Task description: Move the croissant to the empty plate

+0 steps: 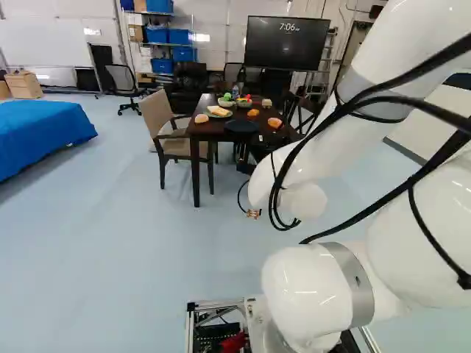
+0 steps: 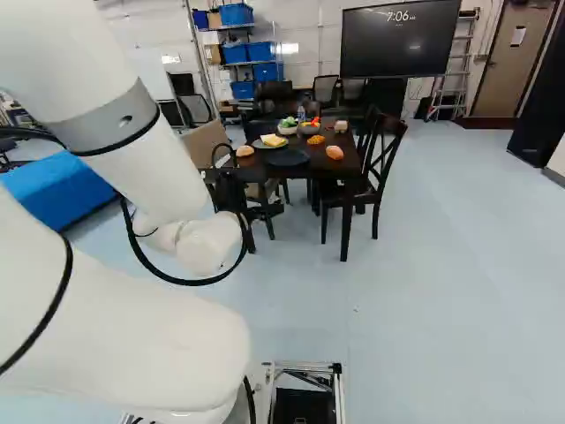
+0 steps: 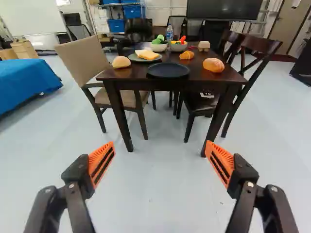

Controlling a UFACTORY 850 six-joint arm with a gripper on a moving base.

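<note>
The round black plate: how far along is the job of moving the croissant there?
Nothing looks done: the round black plate is bare. Nothing is in hand; the orange-padded black gripper is open. Reaching, gripping and placing remain for the likely croissant, the golden bread beyond the plate.

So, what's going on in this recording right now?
The robot arm holds its open tool short of the dark table, with nothing in its grip. The dark plate near the table's edge is empty. What looks like the croissant lies farther back on the tabletop, so the move isn't done yet.
</note>
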